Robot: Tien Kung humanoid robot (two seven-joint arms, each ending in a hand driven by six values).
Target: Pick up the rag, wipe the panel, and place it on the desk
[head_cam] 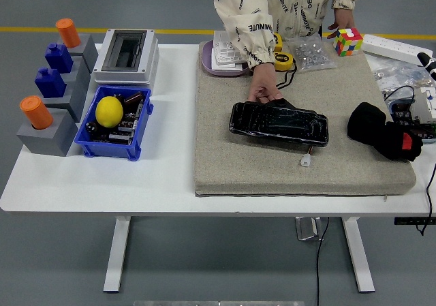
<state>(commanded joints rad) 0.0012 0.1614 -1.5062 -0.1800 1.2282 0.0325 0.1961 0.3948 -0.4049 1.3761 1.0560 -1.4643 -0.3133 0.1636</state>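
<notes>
A black panel (278,123) wrapped in clear film lies on the beige mat (231,163), with a small white plug (306,160) on a wire at its near right. A person's hand (263,86) rests at the panel's far left edge, on a dark cloth-like corner (285,104) that sticks out from behind the panel; this may be the rag. A black rounded shape with a red spot rests on the mat's right side, apart from the panel. My left arm is out of view.
A blue bin (114,123) with a lemon (109,111), grey blocks with orange and blue pegs (51,105) and a grey box (127,54) stand at the left. A Rubik's cube (348,41), a bag of parts (310,52), a tape measure (283,60) and cables (409,95) lie at the back right.
</notes>
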